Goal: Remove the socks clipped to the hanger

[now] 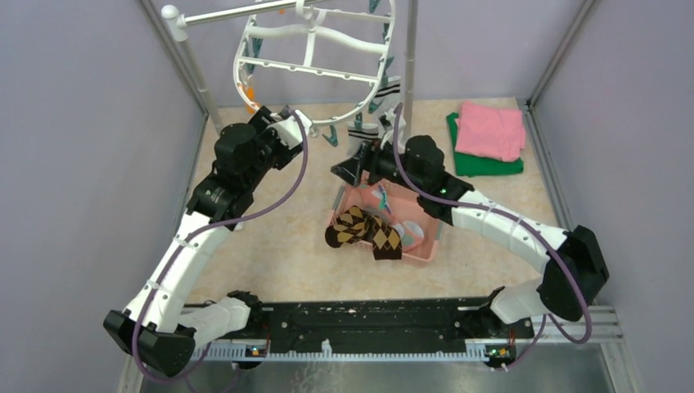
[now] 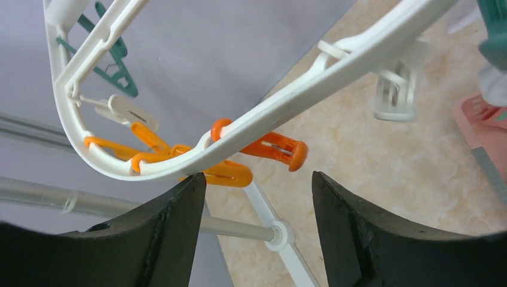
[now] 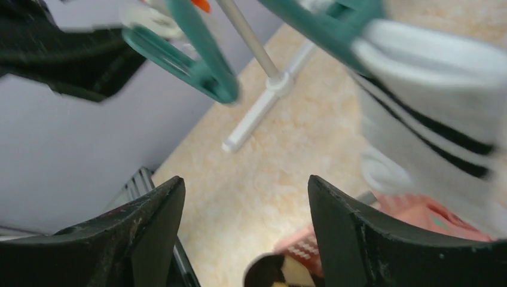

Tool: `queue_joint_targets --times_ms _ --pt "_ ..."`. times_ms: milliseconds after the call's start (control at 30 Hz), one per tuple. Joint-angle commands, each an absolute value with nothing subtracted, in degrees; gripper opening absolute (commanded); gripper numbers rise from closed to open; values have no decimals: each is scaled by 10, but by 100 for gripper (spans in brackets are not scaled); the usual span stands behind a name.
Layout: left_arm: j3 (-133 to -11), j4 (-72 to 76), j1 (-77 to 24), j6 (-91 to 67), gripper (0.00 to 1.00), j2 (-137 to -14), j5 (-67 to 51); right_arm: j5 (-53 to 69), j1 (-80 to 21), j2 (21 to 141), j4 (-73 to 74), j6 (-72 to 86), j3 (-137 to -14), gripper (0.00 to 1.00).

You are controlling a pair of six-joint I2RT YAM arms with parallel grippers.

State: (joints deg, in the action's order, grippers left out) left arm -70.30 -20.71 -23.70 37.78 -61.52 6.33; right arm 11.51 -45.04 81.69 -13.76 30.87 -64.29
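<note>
The white oval hanger [image 1: 307, 49] hangs at the back, rimmed with orange and teal clips. White socks with dark stripes [image 1: 383, 97] dangle from its right rim, and they also show in the right wrist view as a white sock [image 3: 430, 119] below a teal clip [image 3: 200, 69]. Two brown-and-black diamond socks [image 1: 364, 231] lie over the front edge of a pink basket [image 1: 432, 237]. My left gripper [image 1: 301, 123] [image 2: 257, 179] is open just under the hanger's lower left rim [image 2: 179, 158], beside orange clips [image 2: 278, 146]. My right gripper [image 1: 344, 170] [image 3: 245, 185] is open and empty above the basket.
A metal-and-white pole stand [image 1: 192, 61] carries the hanger, and its right post [image 1: 408, 57] stands close to the striped socks. Folded pink cloth [image 1: 491, 129] lies on green cloth [image 1: 483, 166] at the back right. Grey walls enclose the table on three sides.
</note>
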Motion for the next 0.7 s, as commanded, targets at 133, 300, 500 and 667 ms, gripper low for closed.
queue_joint_targets --times_ms 133,300,500,667 --pt "-720 -150 -222 364 71 -610 88 225 -377 721 -126 223 -543 75" --pt "-724 -148 -211 360 71 -613 95 222 -371 730 -126 175 -545 74" --pt "-723 -149 -208 360 70 -615 93 115 -370 771 -158 149 -571 66" --pt "-723 -151 -203 366 71 -610 88 131 -374 823 -257 174 -589 58"
